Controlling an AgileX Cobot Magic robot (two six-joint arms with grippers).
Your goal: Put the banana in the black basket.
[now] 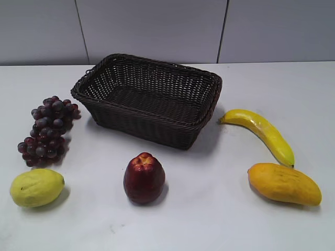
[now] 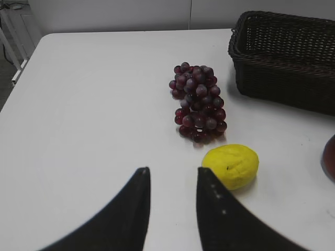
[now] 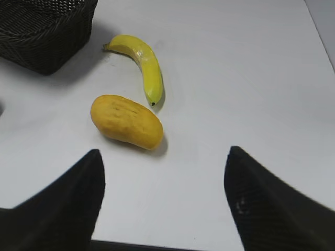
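The banana (image 1: 260, 133) lies on the white table to the right of the black basket (image 1: 149, 97), apart from it; it also shows in the right wrist view (image 3: 143, 65), beyond the mango. The basket holds nothing that I can see; its corner shows in the right wrist view (image 3: 44, 31) and in the left wrist view (image 2: 285, 57). My right gripper (image 3: 164, 157) is open and empty, near the table's front edge, short of the mango. My left gripper (image 2: 172, 173) is open and empty, just left of the lemon. Neither gripper shows in the exterior view.
A mango (image 1: 284, 183) lies in front of the banana, also in the right wrist view (image 3: 127, 121). A red apple (image 1: 144, 178) stands front centre. Purple grapes (image 1: 48, 129) and a lemon (image 1: 36, 187) lie at the left, also in the left wrist view: grapes (image 2: 199, 102), lemon (image 2: 231, 165).
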